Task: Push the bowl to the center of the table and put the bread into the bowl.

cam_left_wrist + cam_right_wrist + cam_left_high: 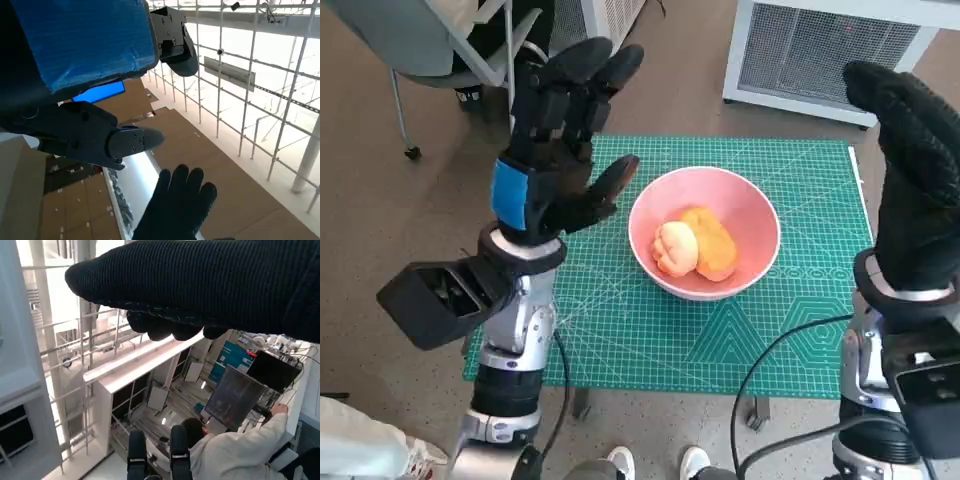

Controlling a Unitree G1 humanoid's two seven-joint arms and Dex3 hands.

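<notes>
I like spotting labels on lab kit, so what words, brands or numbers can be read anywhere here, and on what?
No text reads clearly in any view.
Green cutting mat: printed white grid lines and shapes; any figures are too small to read.
Blue tape on the left hand: blank.
Pink bowl and bread: no marks.
Blue poster in the right wrist view: print too blurred to read.
</notes>
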